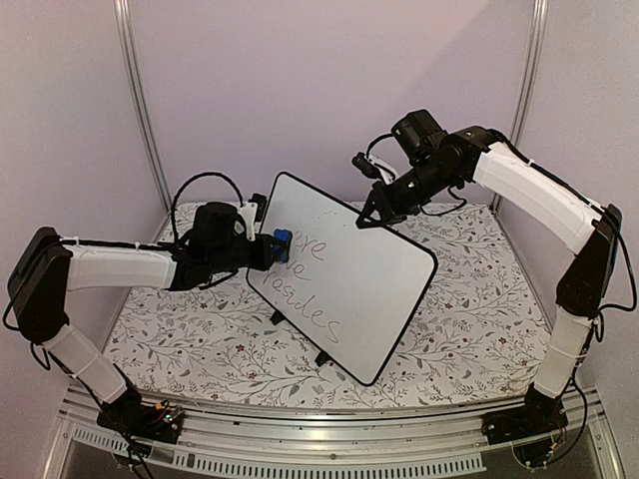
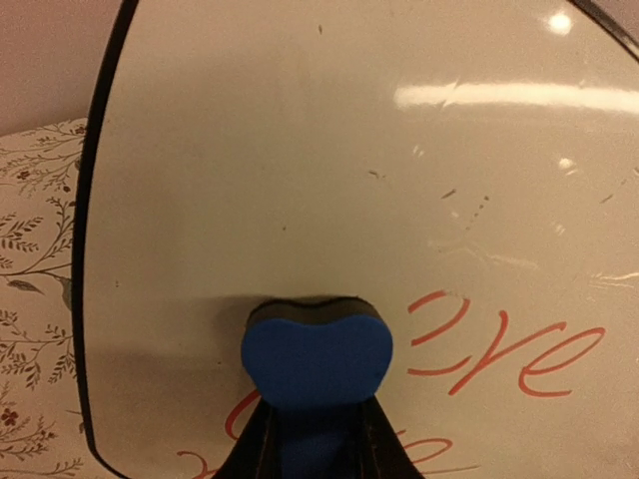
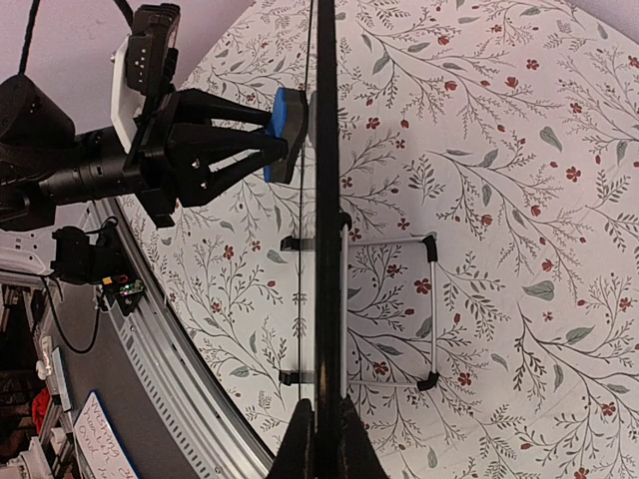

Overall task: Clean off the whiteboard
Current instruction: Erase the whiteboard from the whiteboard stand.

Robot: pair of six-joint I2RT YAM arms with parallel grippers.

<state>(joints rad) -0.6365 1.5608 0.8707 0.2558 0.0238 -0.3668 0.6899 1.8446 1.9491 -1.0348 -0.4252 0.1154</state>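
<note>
White rectangular whiteboard (image 1: 349, 269) with a thin black rim stands propped mid-table on a floral tablecloth (image 1: 180, 339). Its long axis runs from back left to front right, and its written face is turned toward the left arm. The left gripper (image 1: 272, 242) is clamped on a small blue eraser block (image 1: 283, 239) pressed against that face beside the handwriting. The right gripper (image 1: 371, 213) pinches the board's top edge.

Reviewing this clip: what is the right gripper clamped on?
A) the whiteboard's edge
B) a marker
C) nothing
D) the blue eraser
A: the right gripper is shut on the top edge of the whiteboard; the left gripper presses the blue eraser against its face.
</note>
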